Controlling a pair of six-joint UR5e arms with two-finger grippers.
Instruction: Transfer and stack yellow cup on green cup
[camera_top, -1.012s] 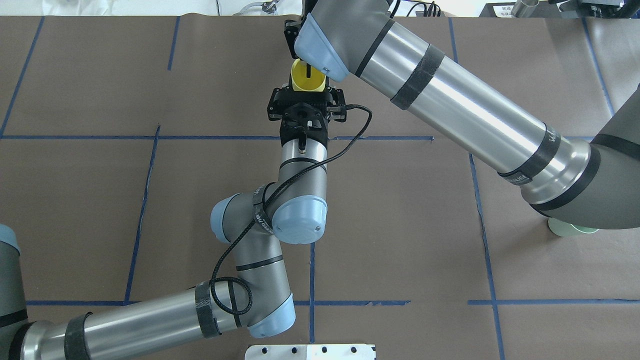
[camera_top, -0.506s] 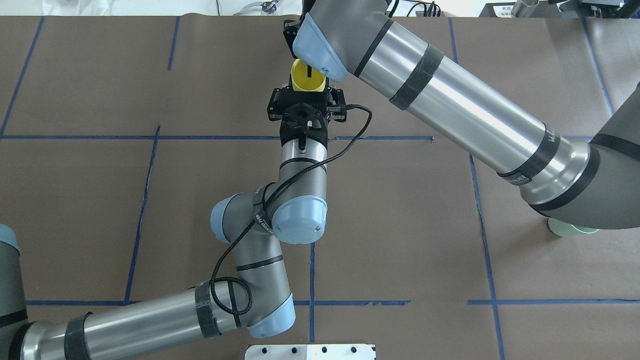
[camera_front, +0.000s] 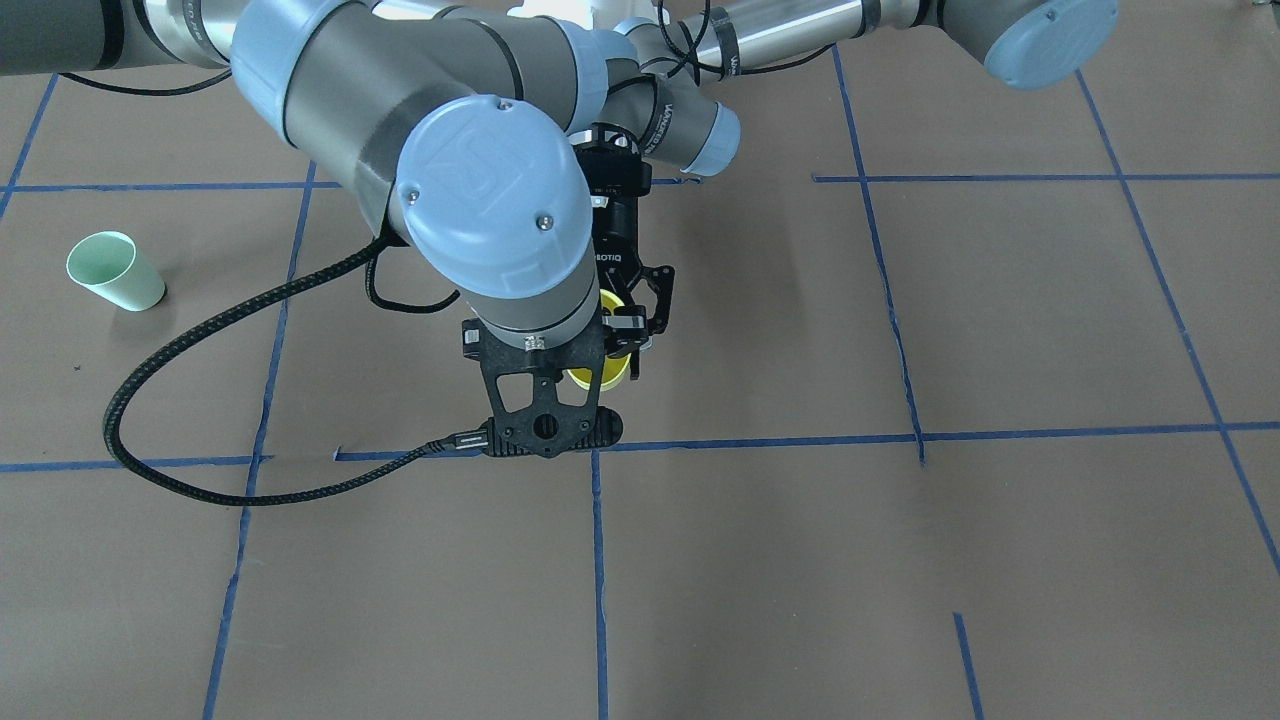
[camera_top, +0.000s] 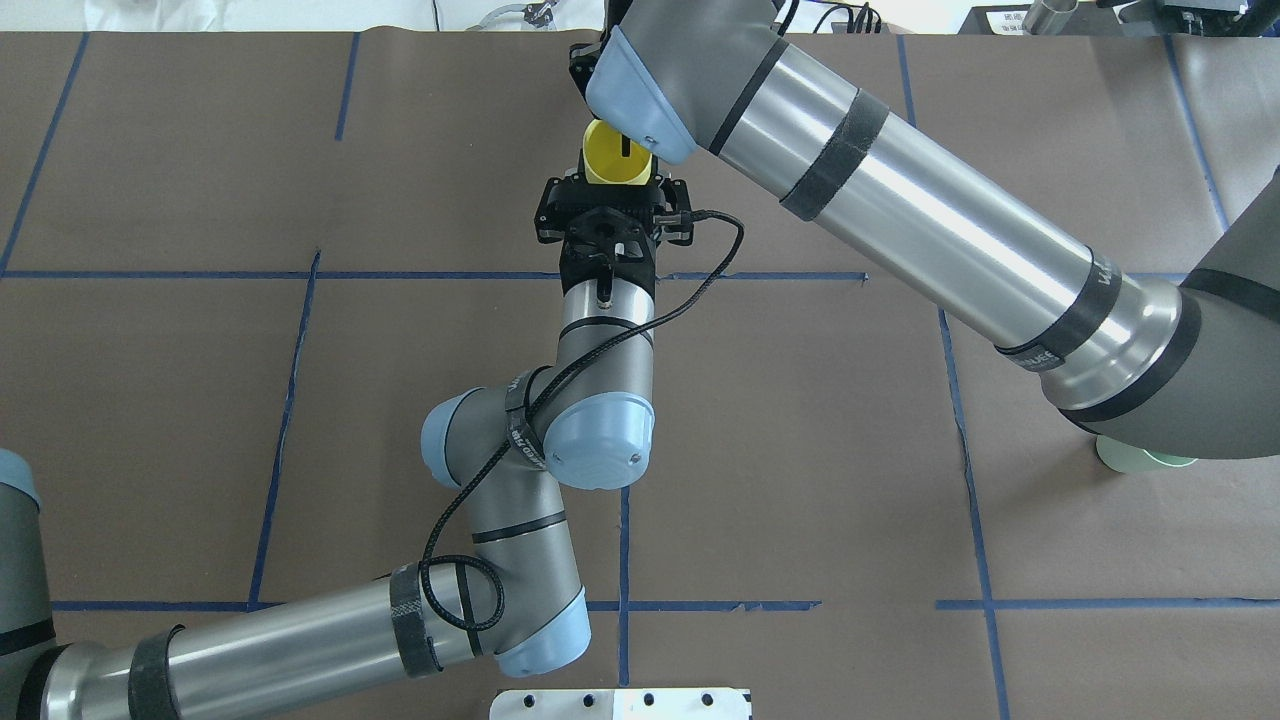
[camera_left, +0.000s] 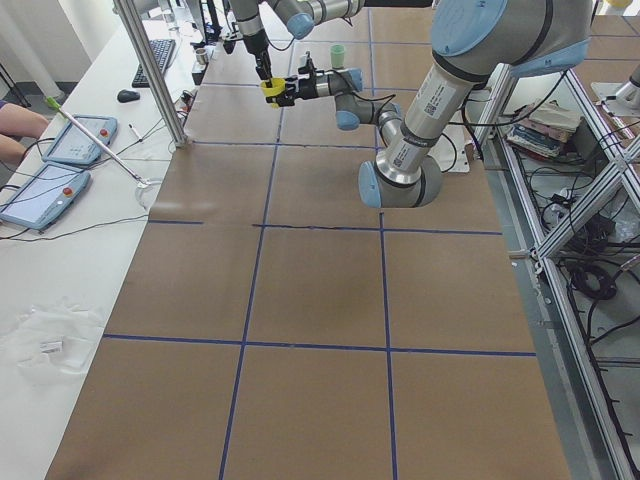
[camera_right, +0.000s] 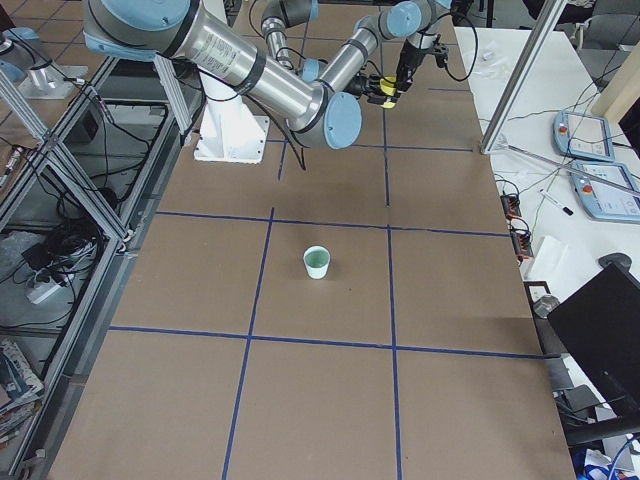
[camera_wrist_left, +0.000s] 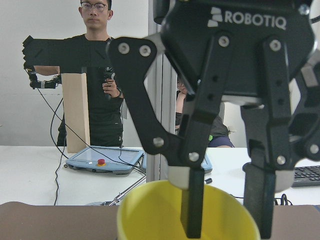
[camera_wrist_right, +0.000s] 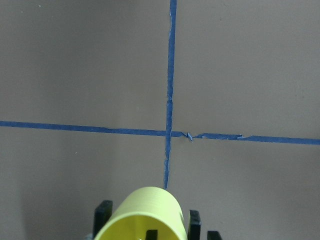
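The yellow cup (camera_top: 608, 165) is held off the table at the far middle, upright with its rim up. My left gripper (camera_front: 628, 338) reaches in level from the near side and is shut on the cup's sides. My right gripper (camera_wrist_left: 226, 220) hangs down over the cup and is open. One of its fingers (camera_wrist_left: 192, 205) is inside the cup and the other is outside the wall. The cup also shows in the right wrist view (camera_wrist_right: 145, 212). The green cup (camera_front: 110, 272) stands alone on the right side of the table, partly hidden under my right arm in the overhead view (camera_top: 1140, 458).
Blue tape lines (camera_top: 620, 540) cross the brown table cover. A black cable (camera_front: 200, 400) loops down from my right wrist to the gripper. A white plate (camera_top: 620, 703) sits at the near edge. A side table with pendants (camera_left: 60, 160) and a metal post (camera_left: 150, 70) stand past the far edge.
The right gripper's finger inside the yellow cup has shifted slightly to the right. The left arm and the cup have stayed in place.
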